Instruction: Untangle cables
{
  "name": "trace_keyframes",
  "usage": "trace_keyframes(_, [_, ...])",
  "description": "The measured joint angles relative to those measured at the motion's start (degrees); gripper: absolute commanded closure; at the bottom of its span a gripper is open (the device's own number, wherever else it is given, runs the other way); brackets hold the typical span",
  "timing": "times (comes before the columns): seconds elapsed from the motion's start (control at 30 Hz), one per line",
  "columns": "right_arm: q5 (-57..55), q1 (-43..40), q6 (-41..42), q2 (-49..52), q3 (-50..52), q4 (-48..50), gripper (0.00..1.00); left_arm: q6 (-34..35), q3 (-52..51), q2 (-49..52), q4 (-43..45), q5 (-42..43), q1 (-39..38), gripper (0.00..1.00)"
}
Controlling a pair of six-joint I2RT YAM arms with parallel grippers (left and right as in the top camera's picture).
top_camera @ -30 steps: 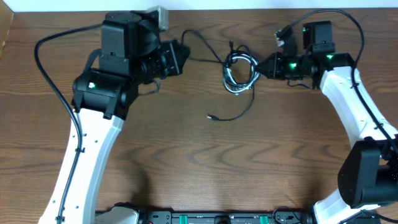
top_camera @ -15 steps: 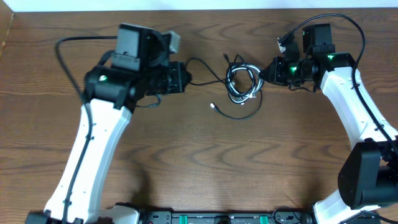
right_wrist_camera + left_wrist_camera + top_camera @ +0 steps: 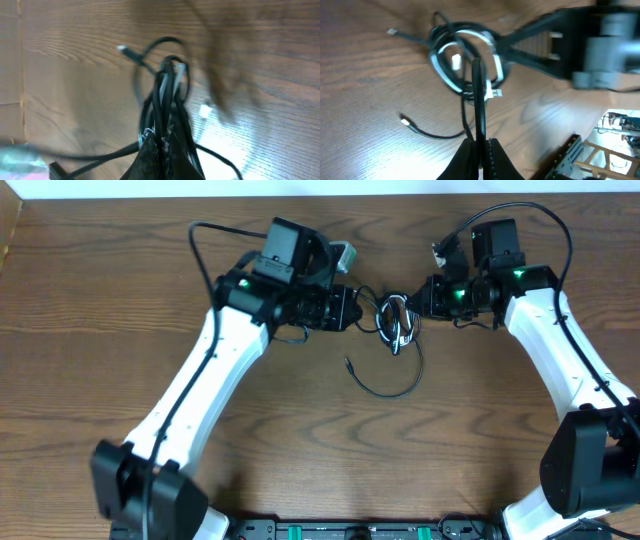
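A small bundle of cables [image 3: 397,320], black cords looped with a white/grey one, lies at the back middle of the table. My left gripper [image 3: 352,310] is shut on a black cable [image 3: 479,102] that runs from its jaws up into the coil [image 3: 465,60]. My right gripper [image 3: 418,298] is shut on the bundle's right side, with several black strands [image 3: 165,100] pinched between its fingers. A loose black cord with a small plug end [image 3: 349,364] curves out in front of the bundle.
The wooden table [image 3: 320,450] stretches toward the front. The thicker black wires of the arms loop over each wrist at the back [image 3: 540,215]. A dark rail with connectors [image 3: 350,530] runs along the front edge.
My left arm has swung right to the bundle and closed on a black cable. The bundle has drawn into a tighter, narrower clump and its loose cord shifted right. The right gripper moved slightly left.
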State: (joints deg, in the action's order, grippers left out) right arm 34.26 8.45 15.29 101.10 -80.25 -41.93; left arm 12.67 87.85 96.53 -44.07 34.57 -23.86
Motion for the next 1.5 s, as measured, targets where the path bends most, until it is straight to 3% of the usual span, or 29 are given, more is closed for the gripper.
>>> trace_keyframes(0.27, [2.95,0.00,0.00,0.00,0.00,-0.81,0.99,0.92,0.00,8.63,0.35,-1.57,0.00,0.92])
trace_keyframes(0.3, [3.06,0.00,0.00,0.00,0.00,-0.94,0.99,1.03,0.00,9.31,0.26,-2.08,0.00,0.85])
trace_keyframes(0.37, [3.23,0.00,0.00,0.00,0.00,-1.20,0.99,0.87,0.00,10.71,-0.24,-3.54,0.02,0.46])
trace_keyframes(0.43, [3.15,0.04,0.02,0.00,0.00,-1.53,0.99,1.22,0.00,11.82,-1.27,-4.79,0.09,0.17])
trace_keyframes(0.5, [2.51,0.22,0.35,-0.02,0.00,-1.86,0.99,1.25,-0.02,12.50,-2.16,-5.70,0.24,0.07])
trace_keyframes(0.67, [-2.71,2.86,2.93,-0.02,0.00,-2.67,0.99,1.53,0.02,12.63,-4.20,-6.69,2.60,0.05])
trace_keyframes(0.87, [-17.33,12.63,8.90,-0.02,0.00,-4.02,0.97,1.51,0.15,11.34,-6.93,-7.17,9.92,0.04])
trace_keyframes(0.97, [-23.45,17.55,11.39,-0.02,0.00,-3.82,0.78,1.53,0.46,10.10,-7.52,-7.54,13.40,0.04])
trace_keyframes(1.07, [-27.21,21.55,12.09,-0.02,0.00,-2.80,0.50,1.79,1.03,9.42,-8.37,-7.52,16.81,0.04])
trace_keyframes(1.1, [-27.98,22.60,11.76,-0.02,0.00,-2.51,0.48,1.92,1.07,9.40,-8.52,-7.48,17.73,0.04])
trace_keyframes(1.37, [-28.98,22.80,9.88,-0.02,0.00,-1.27,0.48,1.68,1.07,9.38,-8.68,-6.16,17.97,0.05])
trace_keyframes(1.5, [-26.45,17.38,8.96,-0.02,0.00,2.38,0.50,1.51,1.07,9.38,-8.66,-5.95,15.80,0.16])
